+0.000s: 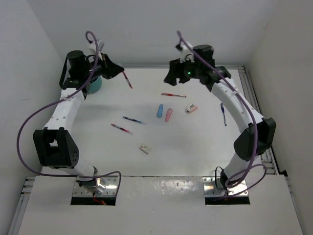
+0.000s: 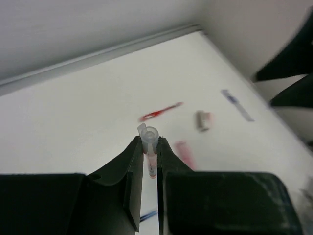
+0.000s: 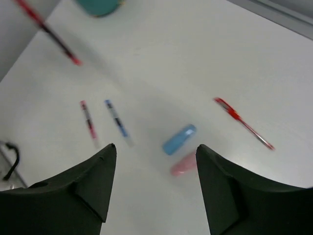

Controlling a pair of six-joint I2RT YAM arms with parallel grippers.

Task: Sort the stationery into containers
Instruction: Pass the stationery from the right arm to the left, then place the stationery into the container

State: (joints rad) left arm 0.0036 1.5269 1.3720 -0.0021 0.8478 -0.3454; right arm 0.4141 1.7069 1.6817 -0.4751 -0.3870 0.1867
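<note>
Our left pincer (image 2: 150,143) was pressed together on a red pen (image 2: 151,133), which hung slanted from it above the table (image 1: 195,147), near the cup (image 1: 94,86) at the far left. We judged that the carrying step was in hand: the pen was lifted but not yet in the cup. The next move called for bringing the pen tip over the cup mouth and only then letting go. Our right pincer (image 3: 155,149) stood spread and empty above a blue eraser (image 3: 179,139) and a pink eraser (image 3: 183,165). The cup was mostly hidden behind the left arm (image 1: 66,110), so we could not see inside it. One blue pen (image 1: 223,113) lay in full view beside the right arm (image 1: 239,105), and both wrist views were blurred.
</note>
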